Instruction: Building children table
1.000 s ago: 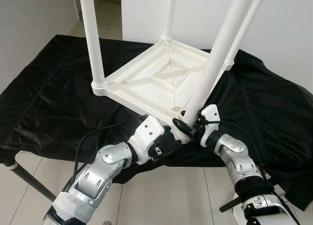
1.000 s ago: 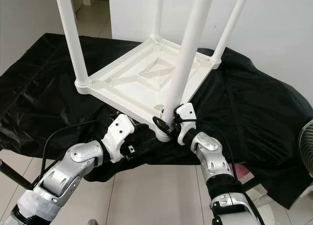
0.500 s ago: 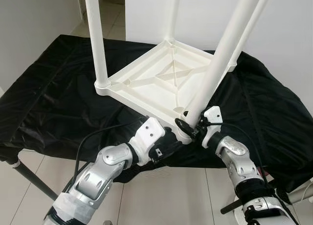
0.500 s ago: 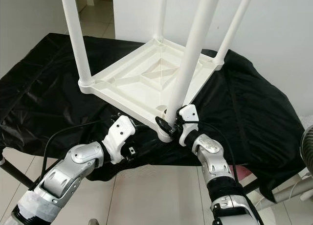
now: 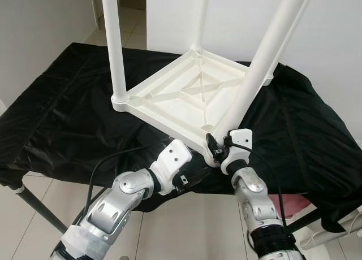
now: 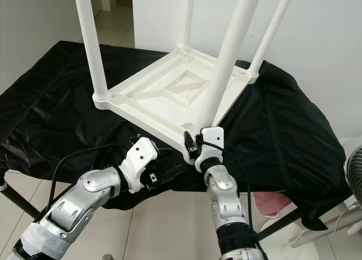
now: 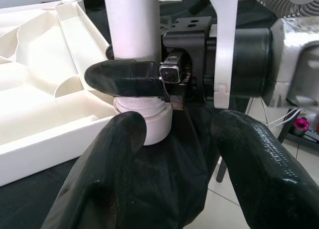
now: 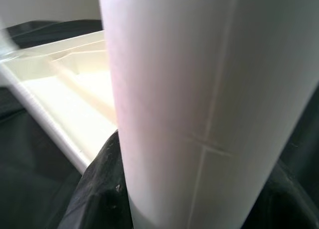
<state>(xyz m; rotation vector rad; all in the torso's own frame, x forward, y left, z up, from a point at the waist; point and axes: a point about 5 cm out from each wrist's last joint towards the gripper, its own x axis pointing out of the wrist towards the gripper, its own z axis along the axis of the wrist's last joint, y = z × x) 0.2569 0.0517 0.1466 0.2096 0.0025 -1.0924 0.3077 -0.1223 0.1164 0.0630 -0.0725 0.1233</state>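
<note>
The white children's table (image 5: 169, 102) lies upside down on a black cloth (image 5: 68, 118), with its legs pointing up. The near leg (image 5: 257, 73) leans up and to the right from the near corner socket (image 7: 149, 122). My right gripper (image 5: 216, 150) is shut on the base of this leg; one of its fingers (image 7: 124, 77) wraps the tube just above the socket. In the right wrist view the leg (image 8: 199, 99) sits close between the fingers. My left gripper (image 7: 184, 159) is open, low at the cloth's front edge just under that corner, with one finger (image 7: 114, 154) touching the socket.
The cloth-covered work table ends just behind my wrists, with tiled floor (image 5: 186, 226) below. A dark stand leg (image 5: 34, 206) slants at lower left. A fan (image 6: 353, 169) and a pink object (image 6: 268, 202) sit low on the right. A white wall rises behind.
My right forearm has swung left under the near corner, its gripper still on the leg's base. The left arm has barely moved. The camera has shifted a little.
</note>
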